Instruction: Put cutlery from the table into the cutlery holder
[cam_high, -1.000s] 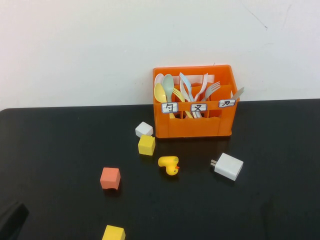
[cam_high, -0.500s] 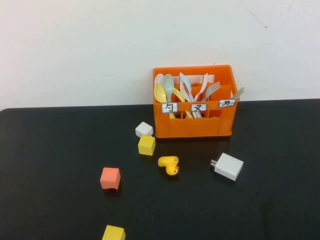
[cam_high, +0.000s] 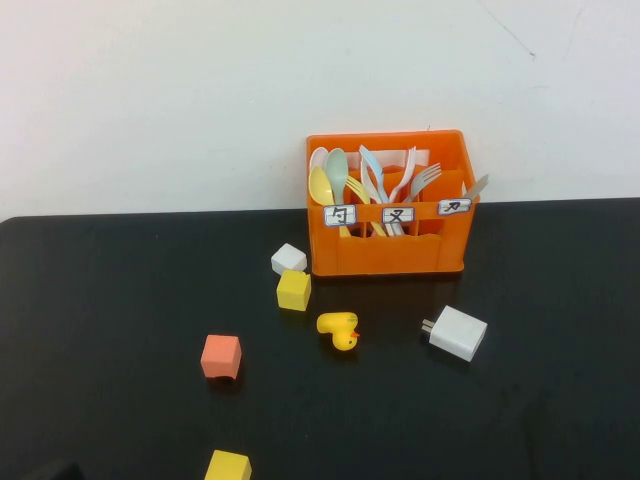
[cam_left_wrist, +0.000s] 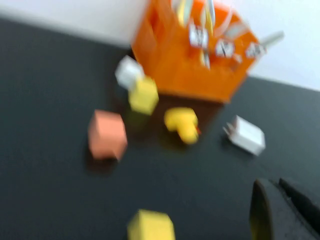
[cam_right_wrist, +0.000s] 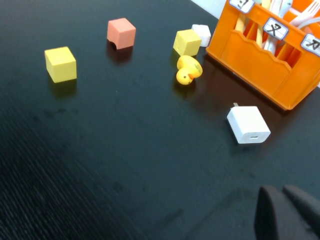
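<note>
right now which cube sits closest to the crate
The white cube, just off the crate's front left corner. The yellow cube beside it is slightly farther; the pink cube and second yellow cube are much farther.

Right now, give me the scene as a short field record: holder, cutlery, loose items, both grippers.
holder: orange cutlery holder at the table's far edge, upright
cutlery: spoons and forks stand inside the holder; none lies on the table
loose items: yellow duck, white charger block, white cube, two yellow cubes, pink cube
left gripper: near side of table, holds nothing
right gripper: near side, holds nothing
</note>
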